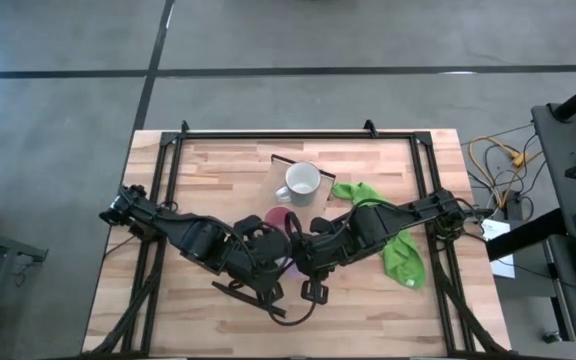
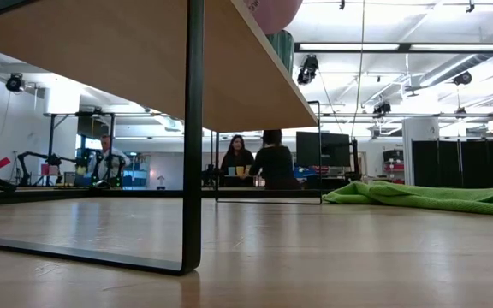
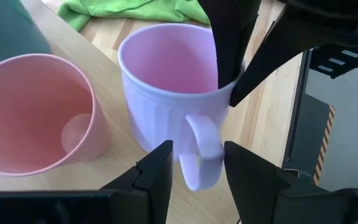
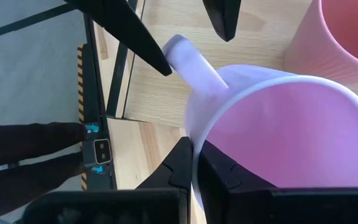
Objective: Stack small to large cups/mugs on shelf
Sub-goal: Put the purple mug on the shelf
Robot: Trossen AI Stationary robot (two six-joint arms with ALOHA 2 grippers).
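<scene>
High view: both arms meet near the middle of the tabletop (image 1: 218, 310). The pale mug (image 1: 301, 180) stands on the shelf (image 1: 288, 160) toward the tabletop's far edge, with a green cloth (image 1: 403, 255) toward the right edge. The salmon cup (image 1: 276, 218) peeks out between the arms, mostly covered.

Low view: the shelf plank (image 2: 127, 60) hangs above on a black leg, and a pink vessel's underside shows at its edge.

Left wrist view: the left claw (image 3: 197, 165) is spread, its fingers flanking the handle of the lilac mug (image 3: 166, 93) without closing on it. The salmon cup (image 3: 33, 112) stands just beside the mug.

Right wrist view: the right claw (image 4: 196, 163) is pinching the lilac mug's (image 4: 278, 130) rim.

Judged step: handing the lilac mug between arms. Next, the left claw likely must close on the handle.
</scene>
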